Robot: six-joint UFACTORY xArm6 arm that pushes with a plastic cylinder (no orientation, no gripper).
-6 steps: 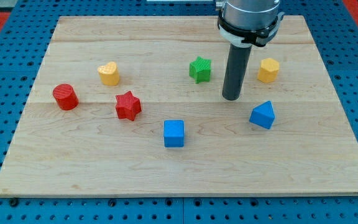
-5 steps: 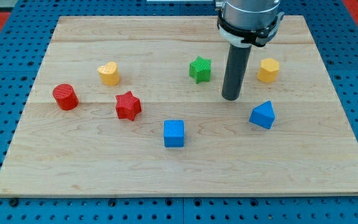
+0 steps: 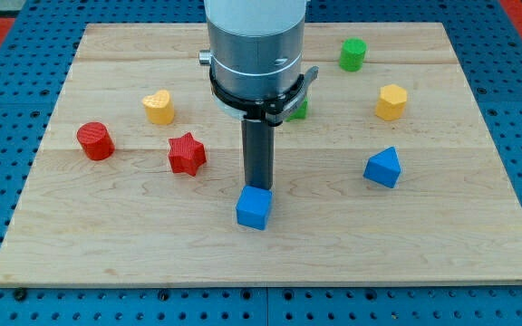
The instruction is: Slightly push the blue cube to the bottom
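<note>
Blue cube (image 3: 253, 208) sits near bench (image 3: 80, 244) bottom, centre, w/ my tip (image 3: 258, 187) touching its top edge; arm carries no pincer. Beyond: blue pointed block (image 3: 382, 167) at right, red star (image 3: 187, 153) & red cylinder (image 3: 95, 141) left, then yellow heart (image 3: 159, 107), yellow hexagon (image 3: 391, 102), green cylinder (image 3: 353, 54) farthest. No writing legible

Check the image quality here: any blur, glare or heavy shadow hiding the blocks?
Camera view: sharp, evenly lit, no glare on the wooden board; shadows soft. My tip sits just above the blue cube. The arm body hides most of a green block.
</note>
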